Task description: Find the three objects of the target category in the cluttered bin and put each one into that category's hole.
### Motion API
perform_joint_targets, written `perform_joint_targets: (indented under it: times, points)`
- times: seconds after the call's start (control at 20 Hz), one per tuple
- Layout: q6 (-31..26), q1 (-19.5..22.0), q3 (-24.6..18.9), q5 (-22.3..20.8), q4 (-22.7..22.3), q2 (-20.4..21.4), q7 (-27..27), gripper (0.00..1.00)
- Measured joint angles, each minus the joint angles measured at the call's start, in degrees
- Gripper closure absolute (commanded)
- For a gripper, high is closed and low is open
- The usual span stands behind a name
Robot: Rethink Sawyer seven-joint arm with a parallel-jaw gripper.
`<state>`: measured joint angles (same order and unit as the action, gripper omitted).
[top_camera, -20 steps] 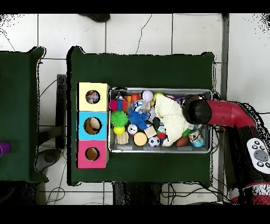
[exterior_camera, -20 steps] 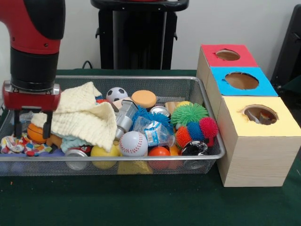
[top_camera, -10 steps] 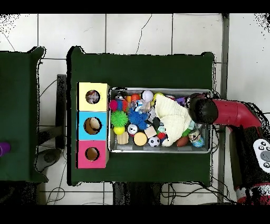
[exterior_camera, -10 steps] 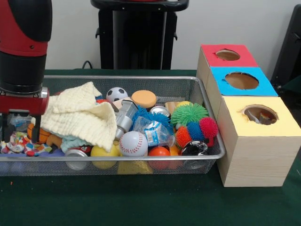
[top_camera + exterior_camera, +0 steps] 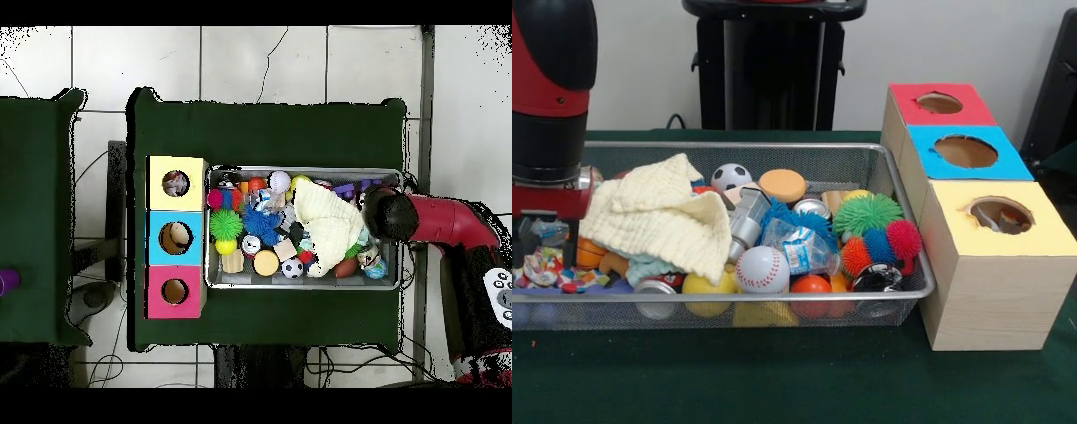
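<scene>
Room: pale tiled floor (image 5: 240, 65) with cables trailing over it, plain light wall (image 5: 953, 44) behind, black stand (image 5: 773, 66) at the back; the surface (image 5: 777, 375) is covered in dark green cloth and carries the wire bin (image 5: 733, 305) and, just beside it, a row of three wooden boxes; yellow box (image 5: 993, 265), blue box (image 5: 964, 152), red box (image 5: 940, 104), one round hole in each top. Progress, as a judgement: something pale already lies inside the yellow hole and something inside the blue hole in the overhead view, what exactly cannot be told; the target category is not shown, so the count left is uncertain; the bin is still heavily cluttered, so searching appears far from finished. Bin contents: cream cloth (image 5: 658, 216) draped over the left half; baseball (image 5: 762, 269), small soccer ball (image 5: 730, 177), green spiky ball (image 5: 867, 213), crushed plastic bottle (image 5: 799, 247), cans, an orange ball half under the cloth. Arm stands low at the bin's left end; both claw (image 5: 531, 231) fingers in view at the frame edge; cannot tell whether it holds anything.
</scene>
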<state>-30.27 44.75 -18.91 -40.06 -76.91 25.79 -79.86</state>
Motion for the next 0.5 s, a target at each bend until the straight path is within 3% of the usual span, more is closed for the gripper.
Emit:
perform_joint_targets:
  times: [0.5]
  points:
    - [0.01, 1.81, -0.01, -0.29, -0.23, -2.58, 0.0, 0.0]
